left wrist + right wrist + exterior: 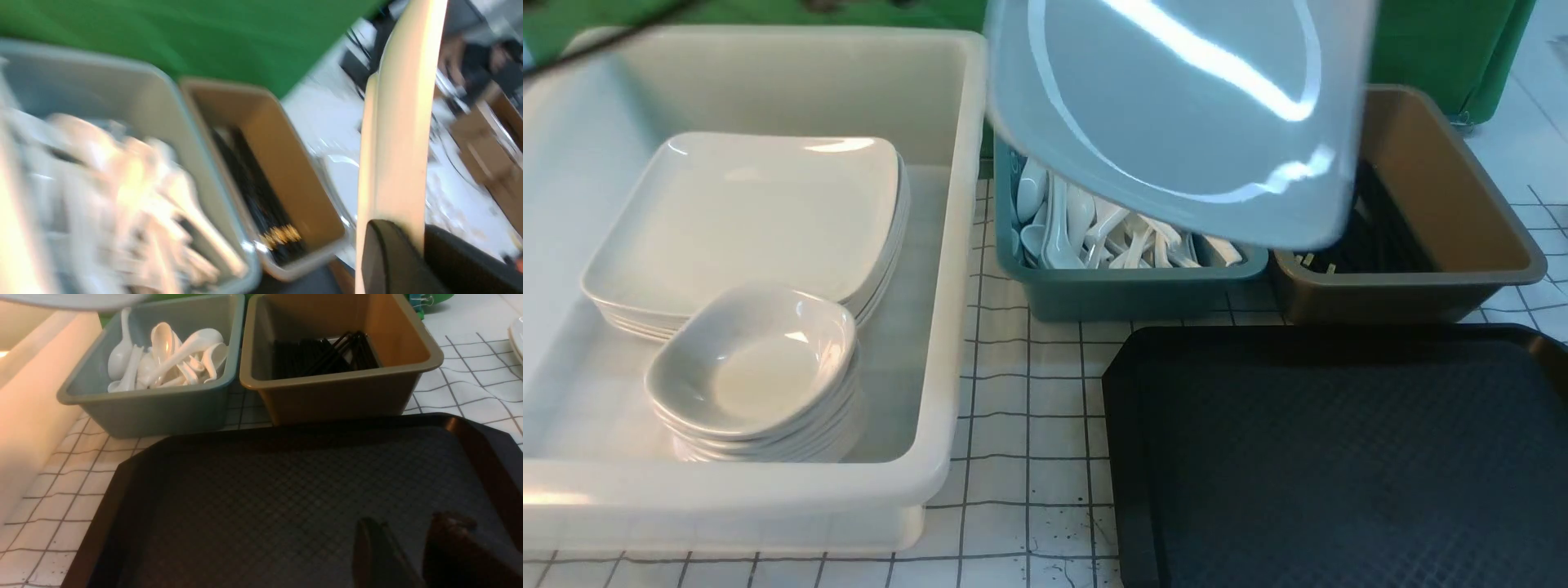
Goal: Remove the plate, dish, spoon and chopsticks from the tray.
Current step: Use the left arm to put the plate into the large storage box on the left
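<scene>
The large white plate (1176,106) hangs tilted in the air above the teal and brown bins, close to the front camera. In the left wrist view the plate (398,143) shows edge-on, and my left gripper (412,241) is shut on its rim, one black finger on each side. My right gripper (408,526) stands open well above the black tray (286,490), with nothing between its fingers. Nothing lies on the tray (1339,449). White spoons (171,355) fill the teal bin, and black chopsticks (322,355) lie in the brown bin. Only a blurred dark bit of an arm shows at the top left of the front view.
A big white tub (947,327) at the left holds a stack of large plates (743,212) and a stack of small deep dishes (756,367). The teal bin (1127,290) and the brown bin (1462,245) stand behind the tray on a gridded cloth (1029,392).
</scene>
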Robot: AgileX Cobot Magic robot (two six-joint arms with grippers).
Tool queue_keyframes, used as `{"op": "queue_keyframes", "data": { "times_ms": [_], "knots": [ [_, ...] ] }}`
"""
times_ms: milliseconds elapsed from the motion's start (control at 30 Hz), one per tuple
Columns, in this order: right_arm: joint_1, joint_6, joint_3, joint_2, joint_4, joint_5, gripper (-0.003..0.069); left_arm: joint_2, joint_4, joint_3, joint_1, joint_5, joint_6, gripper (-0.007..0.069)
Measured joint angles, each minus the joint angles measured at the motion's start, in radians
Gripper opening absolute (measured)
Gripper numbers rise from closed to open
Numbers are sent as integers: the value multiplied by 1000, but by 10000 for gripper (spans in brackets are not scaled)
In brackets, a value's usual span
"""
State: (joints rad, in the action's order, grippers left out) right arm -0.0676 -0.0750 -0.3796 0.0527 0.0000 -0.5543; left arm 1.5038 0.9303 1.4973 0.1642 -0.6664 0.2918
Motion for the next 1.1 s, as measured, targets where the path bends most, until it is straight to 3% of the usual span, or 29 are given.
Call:
{"op": "queue_keyframes", "data": {
  "times_ms": [100, 233, 433, 600, 1100],
  "knots": [
    [0, 0, 0, 0, 0, 0, 239, -24, 4, 0, -145, -98, 41, 24],
    [0, 0, 0, 0, 0, 0, 239, -30, -3, 0, -430, -280, 74, 24],
    [0, 0, 0, 0, 0, 0, 239, -28, -18, -4, -726, -316, 68, 26],
    [0, 0, 0, 0, 0, 0, 239, -28, -5, -85, -781, -220, 46, 26],
    [0, 0, 0, 0, 0, 0, 239, 13, 127, -384, -729, 38, 46, 26]
  ]
}}
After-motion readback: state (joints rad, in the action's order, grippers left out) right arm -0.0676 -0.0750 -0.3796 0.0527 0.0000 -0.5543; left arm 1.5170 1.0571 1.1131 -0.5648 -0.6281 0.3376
